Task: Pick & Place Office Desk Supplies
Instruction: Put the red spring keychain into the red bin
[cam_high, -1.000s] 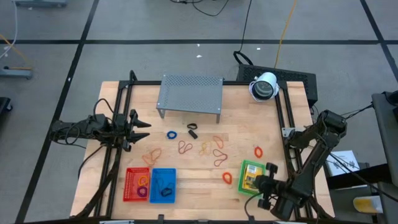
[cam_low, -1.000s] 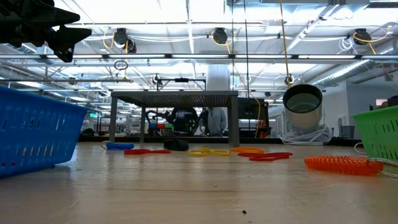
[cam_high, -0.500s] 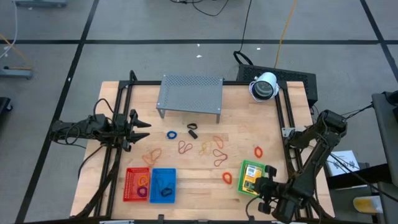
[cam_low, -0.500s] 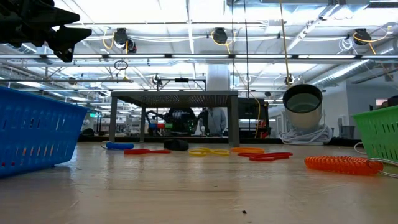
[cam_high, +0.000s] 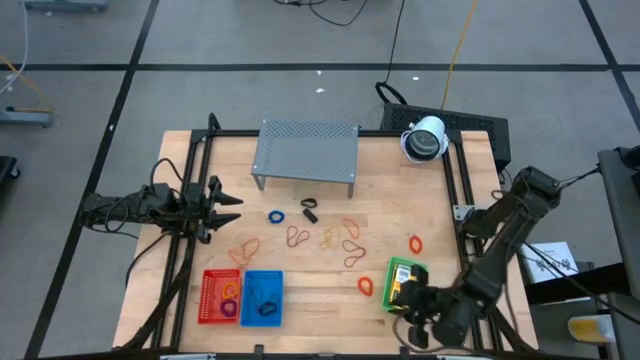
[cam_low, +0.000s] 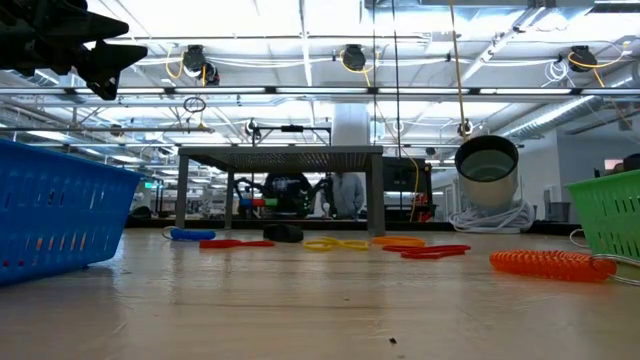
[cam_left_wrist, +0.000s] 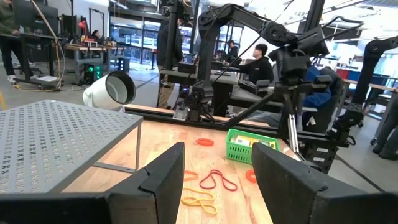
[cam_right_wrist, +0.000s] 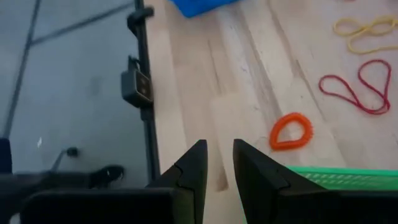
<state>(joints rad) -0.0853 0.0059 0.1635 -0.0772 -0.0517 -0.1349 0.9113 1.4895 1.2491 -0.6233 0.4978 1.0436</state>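
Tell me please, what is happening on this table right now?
A two-armed robot is sorting office supplies into mesh baskets. The right gripper is at the near edge of the table beside the green basket, which holds a yellow packet; its jaws stand slightly apart and hold nothing. The left gripper waits open at the left edge. Rubber-band loops, a black clip and a blue ring still lie in the middle of the table.

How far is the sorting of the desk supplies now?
Partly done. The red basket, blue basket and green basket each hold some items. In hand: nothing; the right claw, slightly open and empty, is beside the green basket, and the left claw waits open. Left: rubber bands, a black clip, a blue ring.
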